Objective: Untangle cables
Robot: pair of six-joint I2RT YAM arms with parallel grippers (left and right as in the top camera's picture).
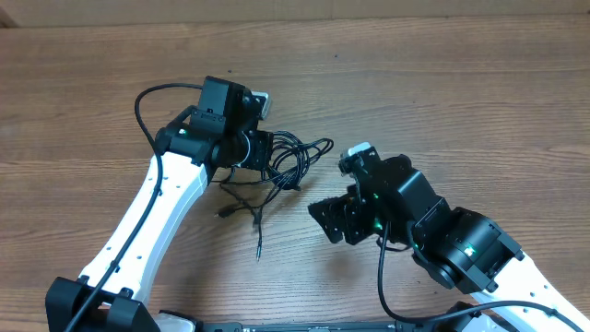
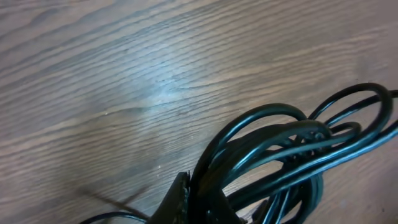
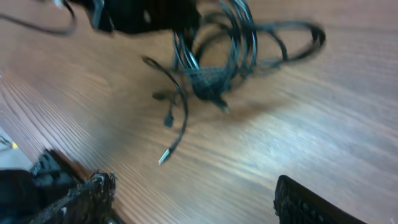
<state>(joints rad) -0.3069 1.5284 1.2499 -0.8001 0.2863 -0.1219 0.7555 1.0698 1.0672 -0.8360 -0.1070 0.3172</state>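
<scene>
The black cables (image 1: 293,162) hang in a tangled bundle of loops above the table's middle. My left gripper (image 1: 261,151) is shut on the bundle's left side. In the left wrist view the jaws (image 2: 191,200) pinch glossy loops of the cables (image 2: 292,152). Loose ends trail toward the front, one ending in a silvery plug (image 1: 258,254). My right gripper (image 1: 332,221) stands open to the right of the trailing ends, apart from them, with nothing between its fingers (image 3: 311,205). The right wrist view shows the cables (image 3: 227,59) ahead and the plug (image 3: 163,158) nearer.
The wooden table (image 1: 461,83) stretches all round the bundle. A thicker black robot wire (image 1: 147,101) arcs off the left arm. The left arm's white link (image 1: 157,207) crosses the front left.
</scene>
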